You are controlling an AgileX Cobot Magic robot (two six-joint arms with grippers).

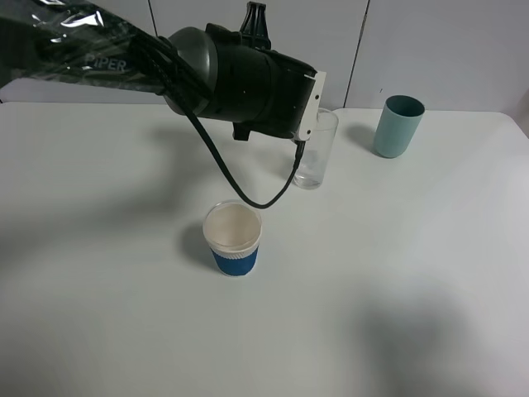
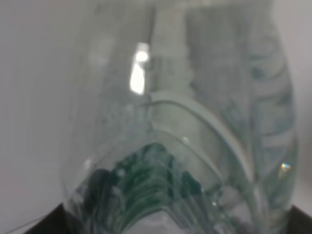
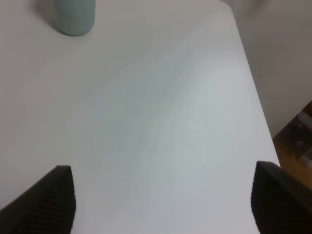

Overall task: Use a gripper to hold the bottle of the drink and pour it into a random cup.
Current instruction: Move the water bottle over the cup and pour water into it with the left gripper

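The left hand [image 1: 281,91] is closed on the clear plastic bottle [image 2: 185,146]. The bottle fills the left wrist view, with its green label low in the middle of the frame and the dark tips of the fingers [image 2: 48,224] just showing at the bottom corners. From the high camera the bottle is hidden behind the bulky black wrist in the upper middle of the frame. Only that view shows the hand hanging at the rim of the tall clear glass [image 1: 318,161]. The paper cup [image 1: 233,240] with its blue sleeve stands lower in the centre and the teal tumbler [image 1: 398,126] at the upper right, all on the white tabletop [image 1: 107,314]. A black cable [image 1: 248,194] loops down from the wrist between the glass and the paper cup. The bottle looks light and thin-walled, so I judge it will give under a squeeze and is smooth enough to slip. The body at the label is the sound place to hold, leaving the neck clear for pouring. How much drink is in it I cannot tell. The glass is tall, narrow and fragile, likely to tip at a knock. The right wrist view shows the right hand [image 3: 163,204] empty, fingers wide apart over bare tabletop, with the tumbler at the upper left of its frame.
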